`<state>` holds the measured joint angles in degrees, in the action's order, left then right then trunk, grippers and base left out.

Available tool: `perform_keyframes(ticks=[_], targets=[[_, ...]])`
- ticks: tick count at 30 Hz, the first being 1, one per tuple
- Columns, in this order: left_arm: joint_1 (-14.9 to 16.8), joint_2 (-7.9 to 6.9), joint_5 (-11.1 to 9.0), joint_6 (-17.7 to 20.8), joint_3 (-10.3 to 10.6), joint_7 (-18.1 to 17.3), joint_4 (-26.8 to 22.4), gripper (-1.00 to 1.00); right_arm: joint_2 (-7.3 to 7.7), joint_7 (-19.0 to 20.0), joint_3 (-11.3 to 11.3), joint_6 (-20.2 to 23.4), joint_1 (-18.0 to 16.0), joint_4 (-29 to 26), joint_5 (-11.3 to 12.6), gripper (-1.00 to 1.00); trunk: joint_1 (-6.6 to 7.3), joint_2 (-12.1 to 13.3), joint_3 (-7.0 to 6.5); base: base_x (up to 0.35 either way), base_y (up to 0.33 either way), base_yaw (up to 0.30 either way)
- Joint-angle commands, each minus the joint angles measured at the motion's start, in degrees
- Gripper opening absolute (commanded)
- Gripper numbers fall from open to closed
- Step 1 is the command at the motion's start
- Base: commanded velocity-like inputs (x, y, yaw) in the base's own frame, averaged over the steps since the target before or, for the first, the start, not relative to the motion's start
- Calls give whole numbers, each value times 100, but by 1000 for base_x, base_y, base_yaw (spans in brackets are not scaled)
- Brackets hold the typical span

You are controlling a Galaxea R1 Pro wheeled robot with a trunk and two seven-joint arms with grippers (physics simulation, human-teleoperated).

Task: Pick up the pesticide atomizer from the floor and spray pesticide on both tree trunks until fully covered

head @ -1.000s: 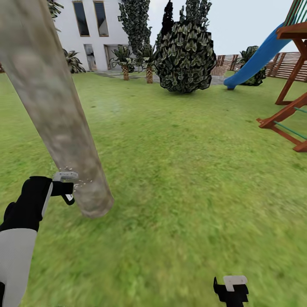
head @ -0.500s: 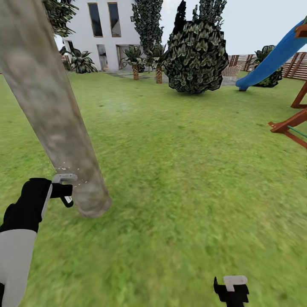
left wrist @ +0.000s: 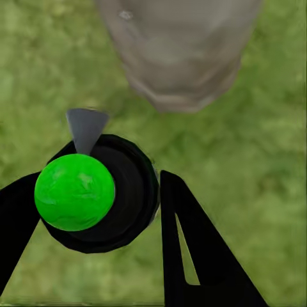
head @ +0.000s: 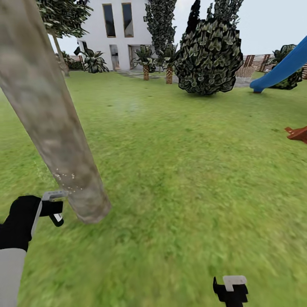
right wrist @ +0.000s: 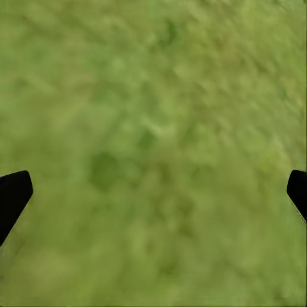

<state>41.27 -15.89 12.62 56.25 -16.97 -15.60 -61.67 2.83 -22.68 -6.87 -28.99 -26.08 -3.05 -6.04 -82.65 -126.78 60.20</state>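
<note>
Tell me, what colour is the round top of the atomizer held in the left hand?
Bright green, best seen in the left wrist view.

Blurred green grass of the floor (right wrist: 153, 147) is seen across the right wrist view. The two black fingertips (right wrist: 13, 195) of the right gripper (right wrist: 153, 195) are set wide apart at opposite edges, with nothing held between them.

The tree trunk (head: 55, 128) stands on the lawn (head: 192, 170) left; bush (head: 209, 57) behind.
</note>
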Motion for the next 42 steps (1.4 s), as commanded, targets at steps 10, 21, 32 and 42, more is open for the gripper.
perform_keyframes(ticks=[10,21,32,42], targets=[[-75,94,40,-20,36,43,-16,-100,4,-52,-25,15,-2,5,-61,100,-2,-2,5,30,-116,182],[-255,48,36,-661,463,356,127,-100,-84,822,-28,16,-2,144,-56,100,-2,-2,5,-37,-273,1],[-285,177,18,-666,448,621,144,-100,-246,932,-31,4,-2,128,-47,100,-2,-2,5,-45,-274,221],[-285,192,21,-657,424,636,111,-100,-395,867,-44,-1,-2,-467,-75,100,-2,-2,17,39,-269,103]])
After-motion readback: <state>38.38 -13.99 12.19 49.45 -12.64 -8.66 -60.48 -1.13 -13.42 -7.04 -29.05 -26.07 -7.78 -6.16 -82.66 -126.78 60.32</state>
